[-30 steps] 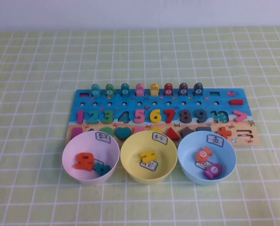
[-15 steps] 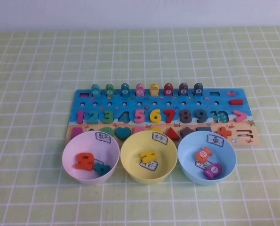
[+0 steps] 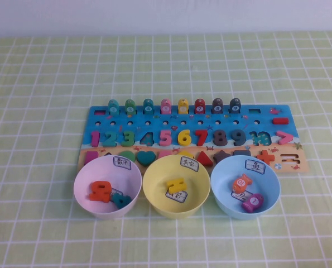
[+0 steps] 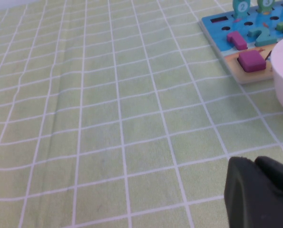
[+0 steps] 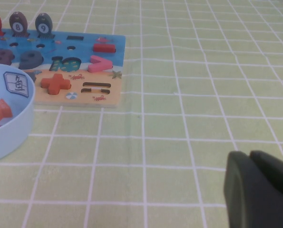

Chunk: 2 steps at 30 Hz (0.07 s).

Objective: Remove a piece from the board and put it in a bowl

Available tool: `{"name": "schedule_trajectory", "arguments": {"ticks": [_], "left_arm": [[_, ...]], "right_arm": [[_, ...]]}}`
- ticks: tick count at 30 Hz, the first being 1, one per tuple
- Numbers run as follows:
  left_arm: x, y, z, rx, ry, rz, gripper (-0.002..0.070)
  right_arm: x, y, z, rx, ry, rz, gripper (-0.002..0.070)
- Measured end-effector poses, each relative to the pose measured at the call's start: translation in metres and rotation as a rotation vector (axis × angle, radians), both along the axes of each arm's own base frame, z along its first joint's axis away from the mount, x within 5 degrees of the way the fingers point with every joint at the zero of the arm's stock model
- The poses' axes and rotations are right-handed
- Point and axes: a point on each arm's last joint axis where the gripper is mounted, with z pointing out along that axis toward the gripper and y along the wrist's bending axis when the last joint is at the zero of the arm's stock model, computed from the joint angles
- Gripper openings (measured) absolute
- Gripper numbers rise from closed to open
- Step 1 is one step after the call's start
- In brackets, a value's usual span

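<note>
With the orange number piece (image 3: 100,190) apparently already in the pink bowl (image 3: 83,177) near the puzzle board's (image 3: 283,162) left front corner, both arms sit parked: right gripper (image 5: 255,190) pressed together, left gripper (image 4: 258,192) unclear; next, another piece.

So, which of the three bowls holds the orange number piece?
The pink bowl, leftmost in the row on the robot's left; the orange piece lies inside. The yellow bowl holds a yellow piece, the blue bowl fish pieces.
</note>
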Motion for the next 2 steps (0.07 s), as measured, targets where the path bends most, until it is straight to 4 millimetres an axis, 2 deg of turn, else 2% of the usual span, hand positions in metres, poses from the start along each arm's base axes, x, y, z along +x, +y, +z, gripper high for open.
{"name": "schedule_trajectory", "arguments": {"ticks": [2], "left_arm": [[0.0000,0.0000,0.0000,0.000,0.000,0.000,-0.0004]], "right_arm": [[0.0000,0.0000,0.0000,0.000,0.000,0.000,-0.0018]]}}
